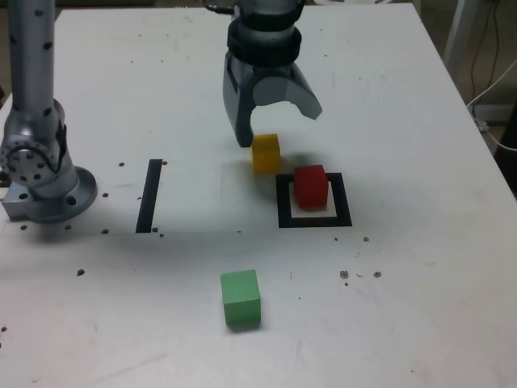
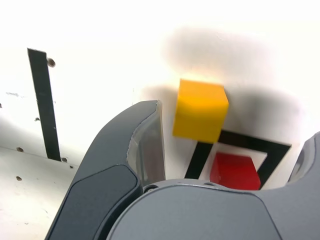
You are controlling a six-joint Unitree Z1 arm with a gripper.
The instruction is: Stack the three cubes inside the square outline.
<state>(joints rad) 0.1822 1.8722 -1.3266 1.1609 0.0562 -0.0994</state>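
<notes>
The red cube (image 1: 310,185) stands inside the square outline (image 1: 315,220), toward its far side. A yellow cube (image 1: 266,153) sits just outside the outline's far-left corner in the exterior view, slightly tilted in the wrist view (image 2: 200,110). My gripper (image 1: 278,128) hangs open just above and behind the yellow cube, holding nothing; its fingers (image 2: 146,145) are still higher than the cube's top. The green cube (image 1: 241,297) lies alone on the table, nearer the front edge. The red cube (image 2: 235,171) and the outline (image 2: 260,145) also show in the wrist view.
A straight black tape strip (image 1: 149,196) lies on the white table at the exterior view's left. The arm's grey base (image 1: 40,174) stands further left. Small screw holes dot the tabletop. Cables hang past the table's right edge (image 1: 493,105).
</notes>
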